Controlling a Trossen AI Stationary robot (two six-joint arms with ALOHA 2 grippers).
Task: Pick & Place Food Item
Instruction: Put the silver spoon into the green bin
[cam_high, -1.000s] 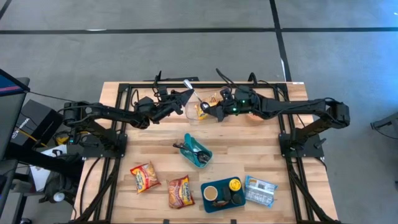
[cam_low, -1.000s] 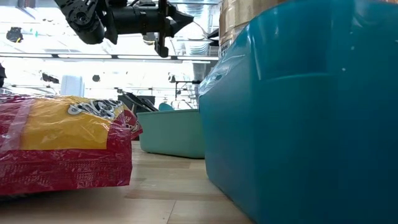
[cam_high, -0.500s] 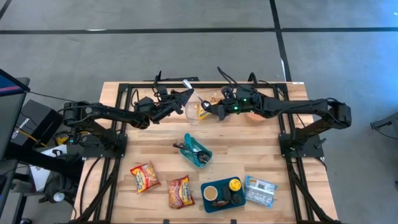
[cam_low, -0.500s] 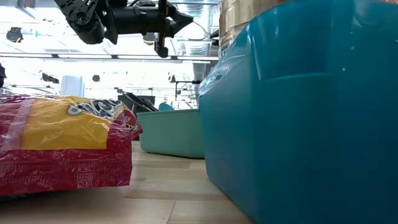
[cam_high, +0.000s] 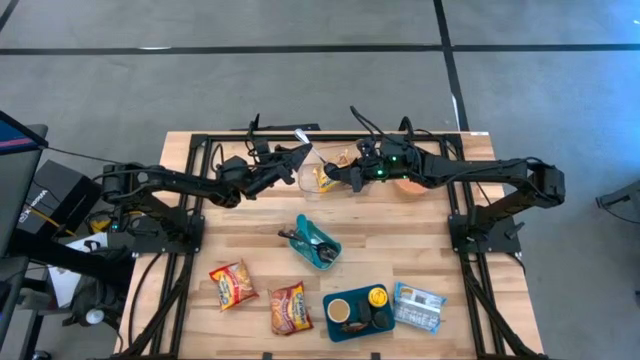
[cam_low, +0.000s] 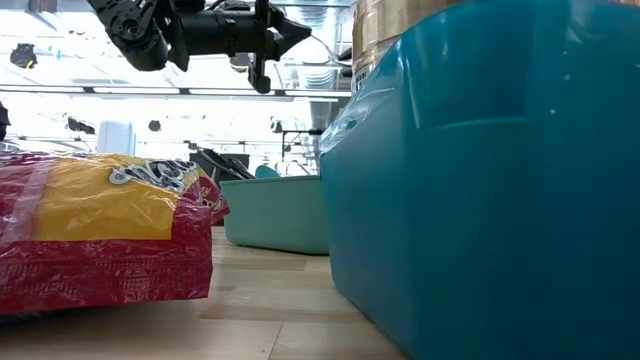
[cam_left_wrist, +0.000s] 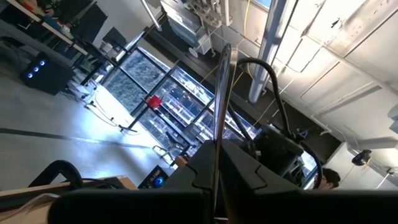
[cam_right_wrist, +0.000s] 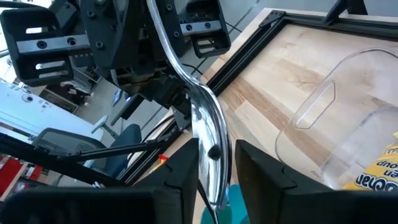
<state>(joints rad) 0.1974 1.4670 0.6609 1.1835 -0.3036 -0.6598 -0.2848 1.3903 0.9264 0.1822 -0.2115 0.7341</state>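
L gripper (cam_high: 296, 155) is clamped on a metal spoon, holding it up. R gripper (cam_high: 333, 178) sits opposite, fingers slightly apart around the spoon, not visibly pinching it. The yellow food pkt (cam_high: 326, 178) lies inside a clear plastic container, directly between both grippers. Other snack pkts (cam_high: 232, 283) lie well away, toward the table's near edge.
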